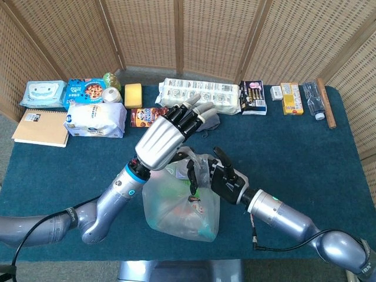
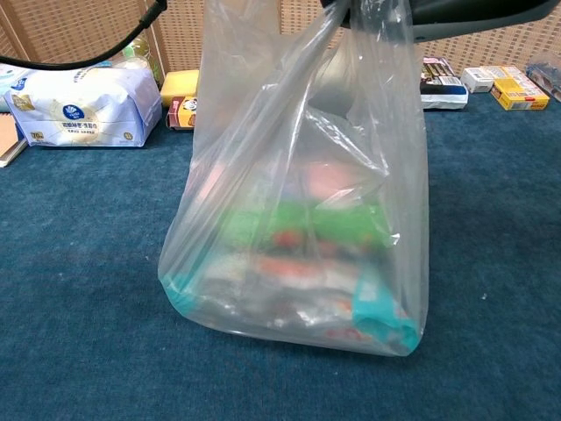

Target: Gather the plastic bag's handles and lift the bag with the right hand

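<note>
Blue table [image 1: 305, 147]: right hand [image 1: 226, 179] fingers clamped on bag [image 1: 176, 205] handles; left hand [image 1: 167, 135] fingers apart.

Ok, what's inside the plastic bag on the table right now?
Through the clear plastic bag show stacked packets: a green one midway, teal-cornered ones at the bottom. The film blurs them, so labels and count stay unreadable.

Looking like a staged lab test bench: woven wicker folding screens [image 1: 205, 35] enclosing a dark blue carpeted table [image 1: 305, 153], assorted packaged groceries [image 1: 202, 94] sitting lined up along its back edge.
</note>
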`<control>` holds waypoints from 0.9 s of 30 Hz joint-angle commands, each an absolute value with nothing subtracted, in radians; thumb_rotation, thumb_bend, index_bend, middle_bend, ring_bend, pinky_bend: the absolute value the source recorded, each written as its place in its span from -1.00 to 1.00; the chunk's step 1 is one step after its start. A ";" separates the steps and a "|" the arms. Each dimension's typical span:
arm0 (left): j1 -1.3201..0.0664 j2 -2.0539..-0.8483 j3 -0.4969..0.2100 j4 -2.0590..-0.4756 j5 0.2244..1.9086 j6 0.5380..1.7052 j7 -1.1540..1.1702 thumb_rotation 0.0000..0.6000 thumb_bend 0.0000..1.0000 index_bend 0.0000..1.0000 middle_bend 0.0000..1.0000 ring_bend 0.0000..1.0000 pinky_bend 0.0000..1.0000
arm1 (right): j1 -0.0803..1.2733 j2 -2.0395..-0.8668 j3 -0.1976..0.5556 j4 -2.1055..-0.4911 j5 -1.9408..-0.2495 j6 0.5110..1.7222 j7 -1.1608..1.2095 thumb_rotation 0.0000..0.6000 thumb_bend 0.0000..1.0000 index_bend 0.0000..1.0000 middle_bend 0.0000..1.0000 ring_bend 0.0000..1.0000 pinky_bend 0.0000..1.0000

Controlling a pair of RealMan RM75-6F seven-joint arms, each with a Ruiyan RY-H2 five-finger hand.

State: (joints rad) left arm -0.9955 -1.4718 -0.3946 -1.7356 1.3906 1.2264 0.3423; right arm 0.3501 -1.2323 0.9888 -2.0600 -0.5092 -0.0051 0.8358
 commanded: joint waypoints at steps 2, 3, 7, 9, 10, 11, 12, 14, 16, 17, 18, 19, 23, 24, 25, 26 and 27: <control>-0.991 -1.457 -0.394 -1.751 1.373 1.214 0.350 1.00 -0.86 -0.90 -0.74 -0.94 -0.50 | 0.349 -1.226 0.988 -2.060 -0.507 -0.010 0.839 -0.43 -0.58 -0.06 0.25 0.31 0.19; -0.991 -1.454 -0.394 -1.753 1.370 1.212 0.351 1.00 -0.86 -0.90 -0.74 -0.95 -0.50 | 0.348 -1.225 0.988 -2.060 -0.507 -0.012 0.839 -0.42 -0.58 -0.05 0.26 0.33 0.22; -0.987 -1.439 -0.392 -1.764 1.354 1.201 0.357 1.00 -0.86 -0.91 -0.75 -0.96 -0.50 | 0.348 -1.220 0.993 -2.058 -0.505 -0.011 0.842 -0.41 -0.57 -0.02 0.31 0.38 0.27; -0.985 -1.425 -0.389 -1.776 1.341 1.188 0.360 1.00 -0.86 -0.92 -0.75 -0.96 -0.50 | 0.348 -1.218 0.993 -2.057 -0.502 -0.011 0.845 -0.42 -0.57 -0.01 0.32 0.40 0.29; -0.984 -1.419 -0.388 -1.783 1.336 1.182 0.361 1.00 -0.87 -0.93 -0.76 -0.97 -0.50 | 0.349 -1.217 0.994 -2.057 -0.500 -0.011 0.847 -0.42 -0.57 -0.01 0.32 0.40 0.29; -0.983 -1.412 -0.386 -1.788 1.331 1.177 0.363 1.00 -0.87 -0.94 -0.76 -0.97 -0.50 | 0.350 -1.216 0.994 -2.056 -0.499 -0.011 0.848 -0.42 -0.57 -0.01 0.32 0.41 0.30; -0.981 -1.405 -0.384 -1.795 1.327 1.172 0.363 1.00 -0.89 -0.95 -0.77 -0.97 -0.50 | 0.350 -1.214 0.994 -2.055 -0.498 -0.010 0.850 -0.42 -0.57 -0.01 0.33 0.41 0.30; -0.978 -1.397 -0.382 -1.803 1.322 1.168 0.358 1.00 -0.90 -0.96 -0.77 -0.97 -0.50 | 0.351 -1.211 0.994 -2.053 -0.494 -0.005 0.854 -0.41 -0.57 -0.01 0.33 0.41 0.30; -0.974 -1.387 -0.380 -1.812 1.318 1.165 0.350 1.00 -0.91 -0.96 -0.77 -0.97 -0.50 | 0.351 -1.209 0.994 -2.052 -0.492 -0.001 0.856 -0.41 -0.57 -0.01 0.33 0.41 0.30; -0.971 -1.381 -0.379 -1.818 1.315 1.161 0.345 1.00 -0.92 -0.96 -0.77 -0.97 -0.51 | 0.351 -1.207 0.994 -2.051 -0.491 0.001 0.858 -0.41 -0.57 0.00 0.33 0.41 0.30; -0.968 -1.371 -0.377 -1.826 1.309 1.153 0.336 1.00 -0.95 -0.97 -0.78 -0.98 -0.51 | 0.351 -1.205 0.995 -2.050 -0.490 0.002 0.860 -0.42 -0.57 0.00 0.33 0.41 0.30; -0.966 -1.363 -0.375 -1.833 1.304 1.147 0.329 1.00 -0.96 -0.97 -0.78 -0.98 -0.52 | 0.351 -1.204 0.995 -2.049 -0.489 0.002 0.861 -0.42 -0.57 0.00 0.33 0.41 0.30; -0.957 -1.341 -0.371 -1.852 1.292 1.135 0.307 1.00 -0.99 -0.99 -0.79 -0.99 -0.53 | 0.352 -1.202 0.998 -2.043 -0.487 0.004 0.865 -0.40 -0.57 -0.01 0.33 0.41 0.30; -0.954 -1.338 -0.369 -1.854 1.293 1.136 0.302 1.00 -1.00 -0.99 -0.79 -0.99 -0.53 | 0.352 -1.202 0.998 -2.042 -0.486 0.004 0.866 -0.40 -0.57 -0.01 0.33 0.41 0.30; -0.951 -1.335 -0.368 -1.857 1.294 1.137 0.292 1.00 -1.00 -0.99 -0.79 -0.99 -0.53 | 0.352 -1.202 0.998 -2.040 -0.485 0.005 0.868 -0.41 -0.57 -0.01 0.33 0.41 0.30; -0.946 -1.331 -0.367 -1.864 1.293 1.137 0.277 1.00 -1.00 -0.99 -0.79 -0.99 -0.53 | 0.352 -1.202 0.999 -2.038 -0.485 0.006 0.869 -0.41 -0.57 -0.01 0.33 0.41 0.30; -0.941 -1.327 -0.367 -1.871 1.294 1.138 0.260 1.00 -1.00 -0.99 -0.79 -0.99 -0.53 | 0.352 -1.202 1.000 -2.037 -0.484 0.005 0.870 -0.41 -0.57 -0.01 0.33 0.41 0.30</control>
State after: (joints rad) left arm -0.9493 -1.3341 -0.3686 -1.8606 1.2932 1.1369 0.2818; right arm 0.3517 -1.2024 0.9996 -2.0369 -0.4842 0.0053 0.8701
